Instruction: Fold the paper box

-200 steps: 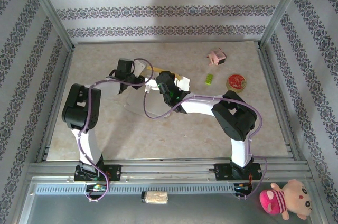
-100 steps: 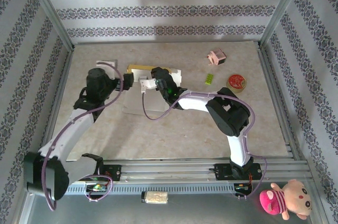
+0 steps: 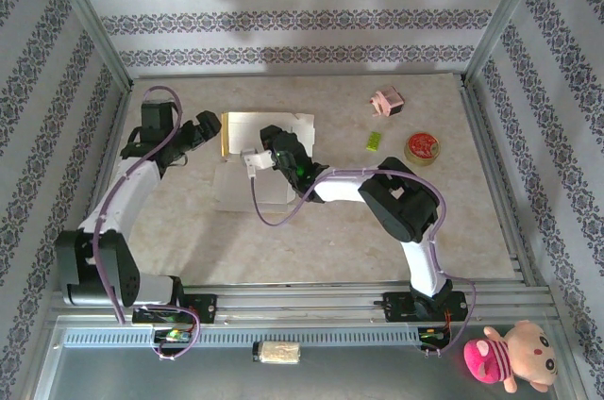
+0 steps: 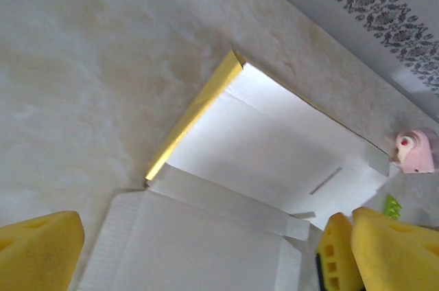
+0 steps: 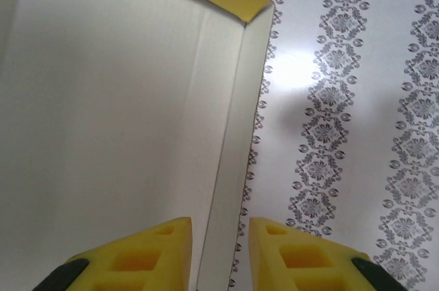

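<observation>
The paper box (image 3: 269,126) is laid open, white side up, to the left of the small pink box-like item (image 3: 387,102) and slightly nearer the arm bases. Its rear panel is stretched left to right, with one short end turned toward the pink item. A yellow flap (image 3: 225,134) is raised along the opposite end. A second panel is spread toward the bases, so the long axis of the whole blank cannot be settled.

From above, the middle of the blank is covered by the right wrist. In the left wrist view the nearer panel is cut off by the frame edge, and in the right wrist view much of the box is cut off as well.

The left gripper (image 4: 202,243) is spread wide, with nothing grasped, at the end of the box farther from the pink item. The right gripper (image 5: 221,253) is narrowly parted around an upright white wall of the box. A gap is seen beside one finger (image 5: 309,260), so the wall is not clamped.
</observation>
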Robot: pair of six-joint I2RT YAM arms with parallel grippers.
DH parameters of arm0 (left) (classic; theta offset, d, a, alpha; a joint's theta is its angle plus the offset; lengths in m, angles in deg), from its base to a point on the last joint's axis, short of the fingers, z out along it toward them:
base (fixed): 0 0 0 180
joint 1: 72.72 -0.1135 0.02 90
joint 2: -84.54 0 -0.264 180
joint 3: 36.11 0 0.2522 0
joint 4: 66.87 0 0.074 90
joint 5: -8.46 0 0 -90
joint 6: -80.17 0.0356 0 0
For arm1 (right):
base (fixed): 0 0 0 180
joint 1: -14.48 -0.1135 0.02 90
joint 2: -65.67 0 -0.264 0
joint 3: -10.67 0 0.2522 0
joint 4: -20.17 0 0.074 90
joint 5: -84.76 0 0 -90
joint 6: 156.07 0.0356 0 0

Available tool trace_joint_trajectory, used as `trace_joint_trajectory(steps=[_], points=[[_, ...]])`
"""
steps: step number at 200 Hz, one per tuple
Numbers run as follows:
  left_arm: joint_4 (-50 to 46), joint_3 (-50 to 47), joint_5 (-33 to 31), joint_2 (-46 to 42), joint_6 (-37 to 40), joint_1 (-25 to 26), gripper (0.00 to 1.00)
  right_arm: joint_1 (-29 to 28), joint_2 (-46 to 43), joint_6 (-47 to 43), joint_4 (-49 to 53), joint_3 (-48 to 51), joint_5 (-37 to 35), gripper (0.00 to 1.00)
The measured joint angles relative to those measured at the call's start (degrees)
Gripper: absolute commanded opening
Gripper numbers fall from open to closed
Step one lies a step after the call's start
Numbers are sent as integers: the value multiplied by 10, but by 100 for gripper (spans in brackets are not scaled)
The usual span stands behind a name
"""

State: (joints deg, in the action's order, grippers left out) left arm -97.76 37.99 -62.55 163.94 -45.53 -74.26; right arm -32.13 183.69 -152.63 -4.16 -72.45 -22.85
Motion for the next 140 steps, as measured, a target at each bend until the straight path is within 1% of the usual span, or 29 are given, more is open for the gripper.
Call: trace_joint_trajectory(steps=[5,21,34,48,51,55,56,62,72,82,85,89,98,102,103,113,124,140], points=[[4,2,9,9,-8,-1,100,-2,-2,1,0,4,0,30],[24,10,38,36,-28,-7,100,-5,-7,9,1,11,-3,44],[35,24,56,61,-39,-9,100,-8,-14,29,8,12,-15,61],[42,39,68,81,-41,-11,100,-13,-35,79,38,12,-31,79],[42,43,67,84,-40,-11,100,-13,-44,110,50,11,-38,81],[42,48,67,89,-39,-11,100,-13,-54,124,65,10,-36,84],[42,49,67,90,-38,-11,100,-13,-59,142,74,8,-38,84],[42,57,67,95,-33,-11,100,-13,-80,182,110,3,-37,86],[39,72,63,102,-16,-12,100,-9,-117,287,194,-24,-27,85],[31,92,58,109,0,-12,99,3,-150,392,290,-75,5,82],[28,98,56,112,5,-12,98,13,-158,442,324,-99,19,82],[24,108,53,116,11,-12,98,22,-165,482,355,-125,34,81],[9,137,46,131,26,-12,98,56,-178,602,430,-193,74,78],[2,150,45,137,31,-12,98,69,-182,641,454,-216,88,78],[1,153,45,140,33,-12,98,77,-184,662,465,-226,96,77],[-16,188,44,162,50,-12,98,127,-192,773,526,-278,137,77],[-32,223,46,185,68,-12,98,181,-200,869,575,-305,183,80],[-58,263,58,214,95,-12,97,250,-203,954,626,-298,235,87]])
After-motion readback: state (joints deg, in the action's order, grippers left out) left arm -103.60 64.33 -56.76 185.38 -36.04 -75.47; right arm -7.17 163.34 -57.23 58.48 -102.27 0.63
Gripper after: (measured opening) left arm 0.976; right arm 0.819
